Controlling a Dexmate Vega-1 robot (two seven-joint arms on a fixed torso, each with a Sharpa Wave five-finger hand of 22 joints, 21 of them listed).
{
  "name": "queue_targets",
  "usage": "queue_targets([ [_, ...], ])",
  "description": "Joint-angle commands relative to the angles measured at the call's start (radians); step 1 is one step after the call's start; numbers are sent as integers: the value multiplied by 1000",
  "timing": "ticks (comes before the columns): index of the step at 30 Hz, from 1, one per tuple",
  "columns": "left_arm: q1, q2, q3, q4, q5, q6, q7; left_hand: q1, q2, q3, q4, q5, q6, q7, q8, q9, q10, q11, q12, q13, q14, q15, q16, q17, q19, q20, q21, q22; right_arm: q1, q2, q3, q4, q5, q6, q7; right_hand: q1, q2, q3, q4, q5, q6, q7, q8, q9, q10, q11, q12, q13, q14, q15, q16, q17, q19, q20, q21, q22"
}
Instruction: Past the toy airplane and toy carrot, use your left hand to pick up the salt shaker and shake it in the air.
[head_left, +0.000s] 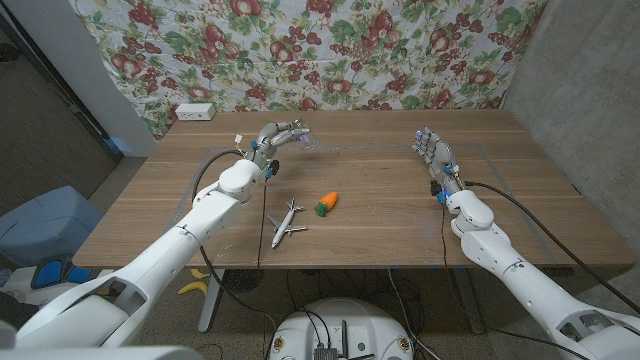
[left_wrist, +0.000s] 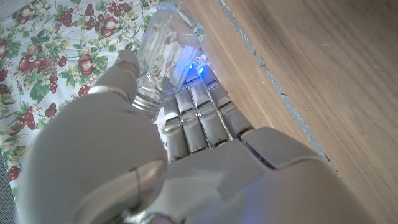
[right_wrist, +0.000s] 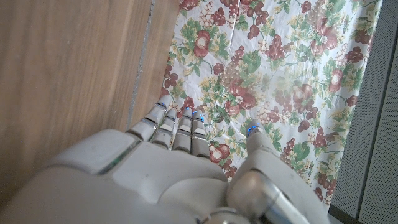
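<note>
My left hand (head_left: 281, 136) is at the far left part of the wooden table (head_left: 380, 215), raised above it, gripping the clear glass salt shaker (head_left: 305, 142). In the left wrist view the salt shaker (left_wrist: 166, 51) lies between the thumb and the fingers (left_wrist: 199, 118) of my left hand (left_wrist: 186, 162). The toy airplane (head_left: 286, 223), white, and the orange toy carrot (head_left: 326, 203) lie on the table nearer me than that hand. My right hand (head_left: 433, 152) stands at the far right of the table with straight fingers, holding nothing; the right wrist view shows my right hand (right_wrist: 186, 168) the same way.
A floral cloth (head_left: 330, 50) hangs behind the table, with a white power strip (head_left: 195, 112) at the far left edge. A taped outline (head_left: 470, 160) marks the tabletop. A yellow banana (head_left: 193, 287) lies on the floor at the near left.
</note>
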Motion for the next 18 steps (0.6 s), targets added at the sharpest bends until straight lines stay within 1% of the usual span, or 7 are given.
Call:
queue_targets([
  [1, 5, 14, 4, -21, 4, 14, 8, 156, 159, 3, 4, 6, 202, -76, 5, 2, 197, -190, 5, 2, -5, -135, -1, 1, -4, -86, 6, 4, -5, -3, 2, -8, 2, 0, 1, -5, 5, -4, 0, 2, 9, 2, 4, 1, 6, -2, -2, -1, 3, 0, -1, 0, 5, 1, -3, 2],
  [4, 8, 11, 3, -19, 7, 4, 13, 156, 159, 3, 4, 6, 201, -76, 5, 2, 198, -190, 5, 2, -4, -135, -1, 1, -4, -86, 7, 3, -6, -3, 1, -9, 1, 1, 1, -5, 5, -4, 0, 2, 9, 3, 4, 1, 7, -1, -2, -1, 4, 1, -1, -1, 6, 2, -4, 2],
  [7, 16, -2, -1, -9, 14, -28, 33, 156, 159, 2, 4, 6, 202, -76, 4, 2, 199, -190, 5, 2, -4, -135, -1, 1, -5, -86, 7, 3, -6, -5, 1, -10, 0, 0, 2, -4, 6, -4, 0, 2, 9, 3, 4, 1, 5, -2, -2, -1, 4, 1, -1, -1, 6, 2, -5, 2],
  [18, 59, -111, -34, 90, 77, -283, 177, 157, 161, 2, 5, 6, 202, -77, 4, 3, 197, -191, 4, 2, -2, -135, 1, 2, -3, -87, 10, 3, -7, -3, 3, -9, 2, 1, -1, -4, 6, -4, 0, 2, 9, 2, 4, 1, 4, -1, -3, -1, 5, -1, -1, -1, 8, 0, -11, 3],
])
